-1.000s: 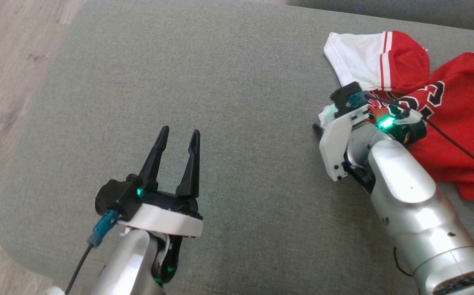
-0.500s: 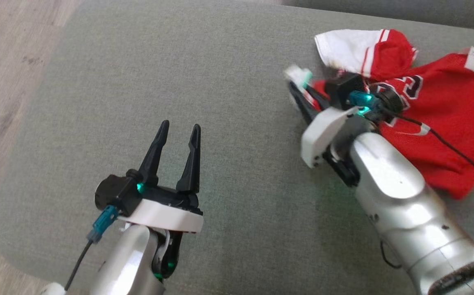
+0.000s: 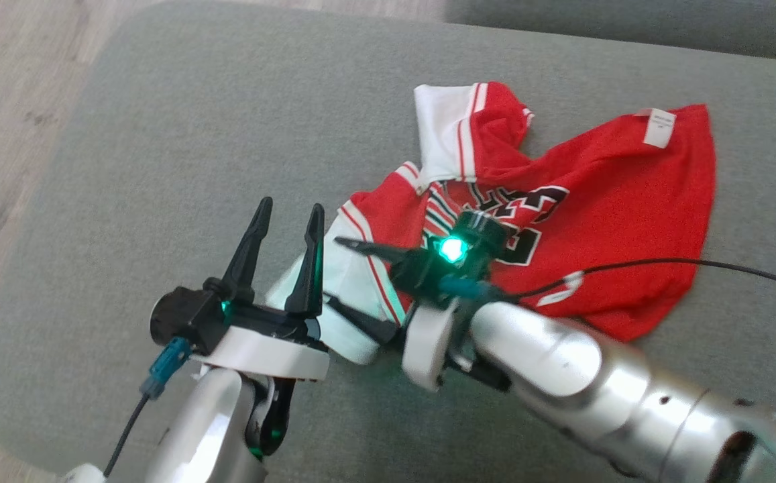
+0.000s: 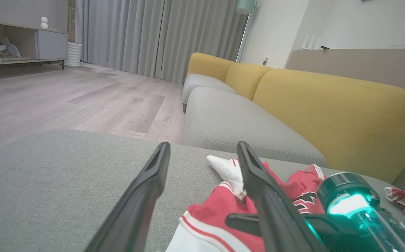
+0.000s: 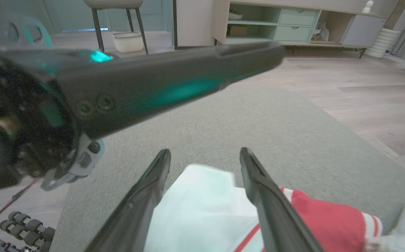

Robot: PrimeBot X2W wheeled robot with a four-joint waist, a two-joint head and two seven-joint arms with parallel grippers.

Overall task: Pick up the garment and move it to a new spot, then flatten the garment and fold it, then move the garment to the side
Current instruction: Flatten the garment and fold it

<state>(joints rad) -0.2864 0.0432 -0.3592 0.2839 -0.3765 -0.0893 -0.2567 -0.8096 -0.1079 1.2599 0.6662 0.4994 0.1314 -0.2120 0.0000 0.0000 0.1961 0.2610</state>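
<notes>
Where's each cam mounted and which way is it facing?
Head: on the head, looking down at the grey cushion and red jersey; left end effector and right end effector show.
Left wrist: left wrist, facing across the cushion to a yellow sofa; own fingers.
Right wrist: right wrist, facing across the cushion to a cabinet; own fingers.
Shared: both wrist views catch the jersey and the other arm's end effector.

grey cushion (image 3: 227, 134), crumpled red jersey (image 3: 629, 221) on it
</notes>
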